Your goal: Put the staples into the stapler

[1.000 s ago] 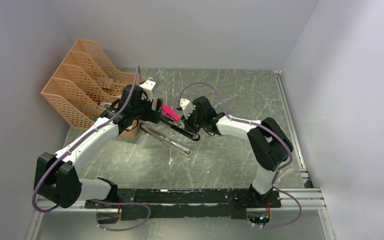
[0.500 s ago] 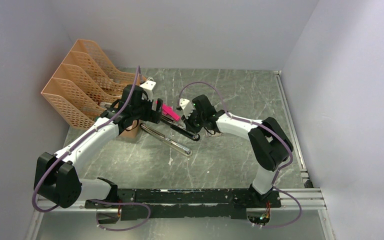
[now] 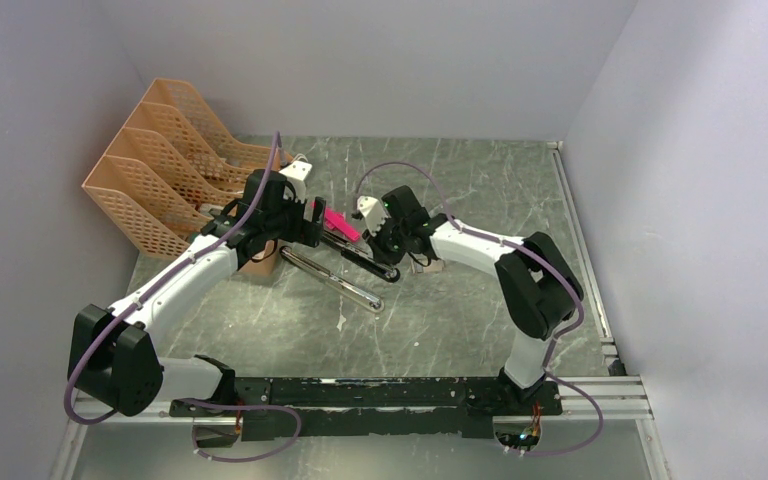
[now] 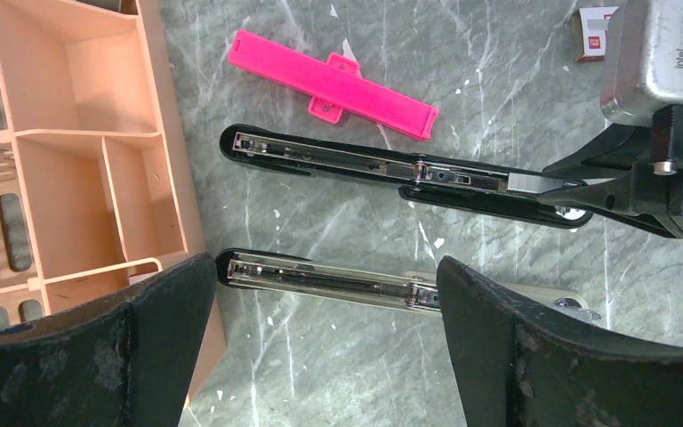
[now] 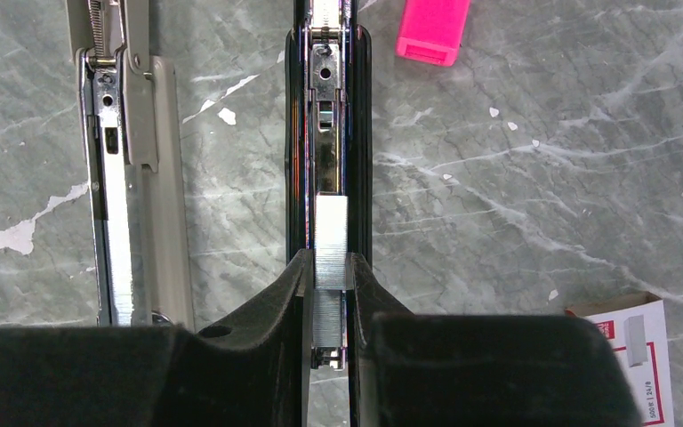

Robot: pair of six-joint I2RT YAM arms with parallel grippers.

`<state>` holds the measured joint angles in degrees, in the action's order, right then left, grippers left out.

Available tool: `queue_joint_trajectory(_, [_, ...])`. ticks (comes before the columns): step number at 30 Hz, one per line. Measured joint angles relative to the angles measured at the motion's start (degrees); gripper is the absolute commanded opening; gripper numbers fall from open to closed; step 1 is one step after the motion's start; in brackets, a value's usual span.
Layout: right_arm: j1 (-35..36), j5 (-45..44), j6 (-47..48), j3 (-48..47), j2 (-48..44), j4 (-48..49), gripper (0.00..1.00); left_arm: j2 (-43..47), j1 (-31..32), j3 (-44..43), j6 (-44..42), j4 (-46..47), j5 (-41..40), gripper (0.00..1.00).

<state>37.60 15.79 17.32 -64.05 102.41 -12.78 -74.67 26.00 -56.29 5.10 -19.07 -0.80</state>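
Green marbled tabletop [image 3: 460, 320] fills a grey-walled booth, with an orange file rack [image 3: 160, 170] at the far left. Near the middle lies the black stapler [image 4: 462, 178], opened out flat in one long line, with a second, grey stapler lying open beside it. A bright pink plastic piece [image 4: 331, 84] lies just beyond it, and the white staple box [image 5: 627, 356] with red print sits off to the right.

The right gripper [image 5: 330, 267] is narrowed onto a short strip of staples [image 5: 330, 227], pinching its near end. The strip lines up lengthwise with the channel of the black stapler. Whether it is seated in the rail or only poised just above it cannot be told.

The left gripper [image 4: 325, 269] hangs over the grey stapler with its fingers spread wide, holding nothing.

So the task looks roughly midway. The stapler is open and a strip has been fetched and aligned. What seems left is to let the strip settle into the rail, release it, and fold the stapler closed.
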Motion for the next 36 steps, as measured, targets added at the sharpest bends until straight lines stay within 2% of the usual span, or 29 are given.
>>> queue_joint_trajectory(23, [-0.04, 0.28, -0.09, -4.83, 3.17, -5.05, 0.00, 0.00, 0.00, 0.00, -0.02, 0.02, 0.00, 0.98])
queue_joint_trajectory(36, [0.00, -1.05, -0.68, 1.27, -2.34, 0.35, 0.00, 0.00, 0.00, 0.00, -0.02, 0.02, 0.00, 0.98])
